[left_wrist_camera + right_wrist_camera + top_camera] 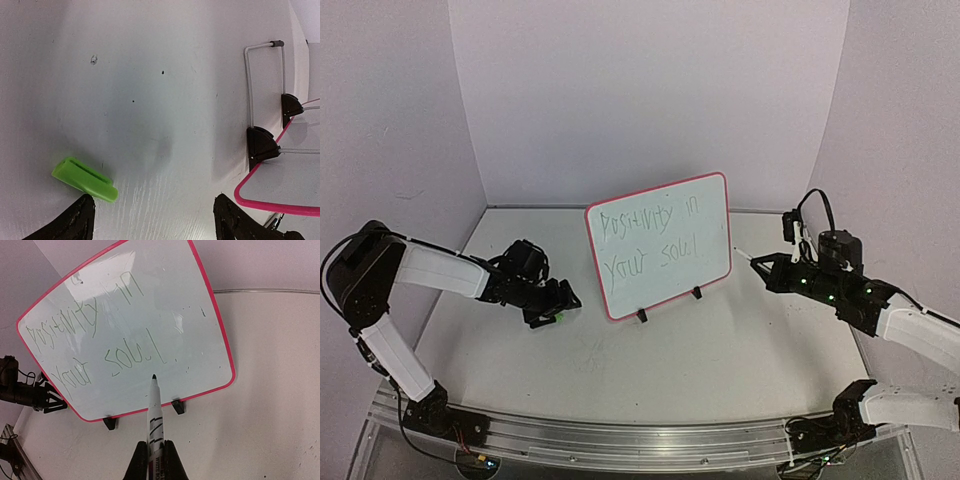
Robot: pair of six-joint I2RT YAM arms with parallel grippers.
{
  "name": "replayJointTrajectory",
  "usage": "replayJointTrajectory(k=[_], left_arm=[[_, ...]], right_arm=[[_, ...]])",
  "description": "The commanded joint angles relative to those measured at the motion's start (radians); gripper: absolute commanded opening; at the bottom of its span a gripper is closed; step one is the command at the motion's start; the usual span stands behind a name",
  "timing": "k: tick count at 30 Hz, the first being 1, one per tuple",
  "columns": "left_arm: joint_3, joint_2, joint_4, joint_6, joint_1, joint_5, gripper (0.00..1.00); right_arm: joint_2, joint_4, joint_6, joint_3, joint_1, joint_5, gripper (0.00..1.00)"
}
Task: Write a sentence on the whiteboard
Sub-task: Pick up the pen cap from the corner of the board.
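The green handwritten sentence (638, 222) is filling the red-rimmed whiteboard (652, 291) at frame centre; writing is looking finished. Right jaws are pinching the white marker (153, 410). Left jaws are hanging spread beside the green cap (85, 179). Recapping is probably coming next.

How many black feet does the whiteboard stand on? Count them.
2, both under the whiteboard's bottom edge: left foot near its left corner, right foot past its middle.

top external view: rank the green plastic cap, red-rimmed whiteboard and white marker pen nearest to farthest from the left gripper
1. Green plastic cap, beside the left gripper.
2. Red-rimmed whiteboard, centre.
3. White marker pen, far right, in the right gripper.
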Motion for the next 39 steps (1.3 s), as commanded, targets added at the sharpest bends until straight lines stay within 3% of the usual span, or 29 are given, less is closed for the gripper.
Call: replayJointTrajectory(k=[1, 7, 12, 21, 39], left_arm=[[0.036, 0.01, 0.071, -0.001, -0.004, -0.011, 0.82], [0.054, -0.032, 0.132, 0.071, -0.004, -0.007, 0.85], [0.08, -0.096, 0.078, 0.242, 0.006, -0.057, 0.89], [0.184, 0.042, -0.018, 0.393, 0.063, 0.048, 0.91], [0.186, 0.136, -0.108, 0.458, 0.066, 0.042, 0.89]], right_arm=[[-0.008, 0.008, 0.005, -0.005, -0.001, 0.01, 0.0], [-0.015, -0.002, 0.006, -0.005, 0.0, 0.014, 0.0], [-0.026, -0.009, 0.005, -0.008, 0.0, 0.019, 0.0], [-0.041, -0.026, 0.006, -0.005, 0.0, 0.02, 0.0], [-0.071, -0.066, 0.005, -0.003, 0.0, 0.033, 0.0]])
